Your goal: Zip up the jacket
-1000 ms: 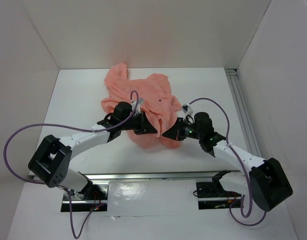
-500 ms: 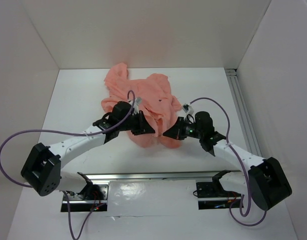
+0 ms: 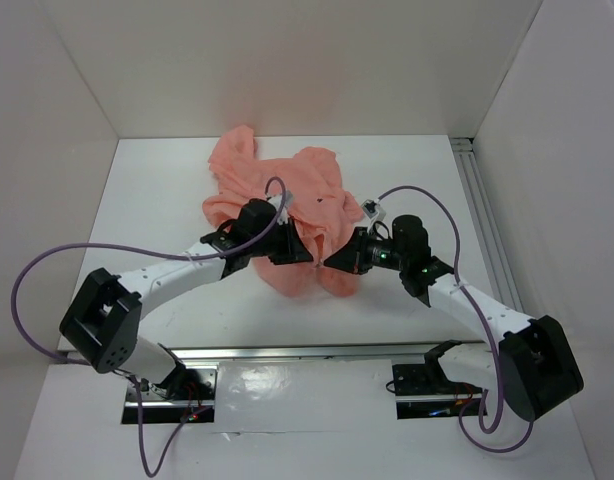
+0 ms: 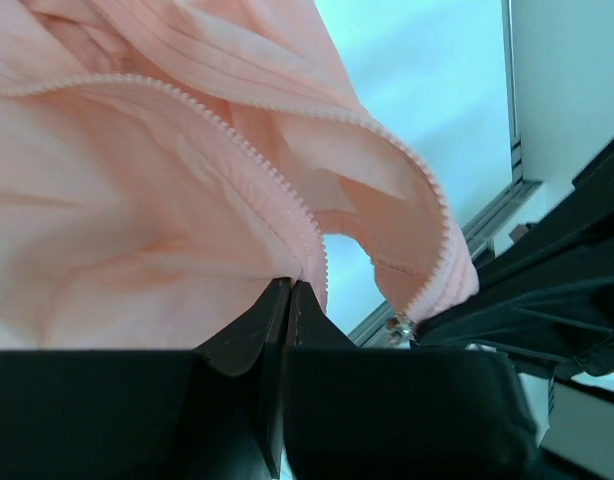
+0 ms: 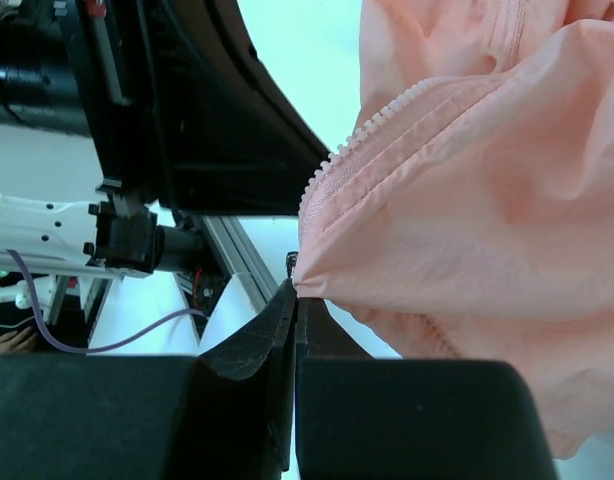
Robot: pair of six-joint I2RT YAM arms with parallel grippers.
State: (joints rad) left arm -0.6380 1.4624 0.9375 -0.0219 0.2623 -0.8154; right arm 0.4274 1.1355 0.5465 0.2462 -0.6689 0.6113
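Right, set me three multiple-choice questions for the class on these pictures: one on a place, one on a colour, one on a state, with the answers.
1. Where does the jacket lie on the table?
A. near left corner
B. middle, reaching toward the far wall
C. off the right edge

2. What colour is the jacket?
A. navy
B. green
C. salmon pink

3. How is the left hand?
A. open above bare table
B. shut on the jacket's zipper edge
C. holding a cable

Answers: 1 B, the top view shows it centred and far; 2 C, pink in every view; 3 B, it is closed on fabric beside the zipper teeth.
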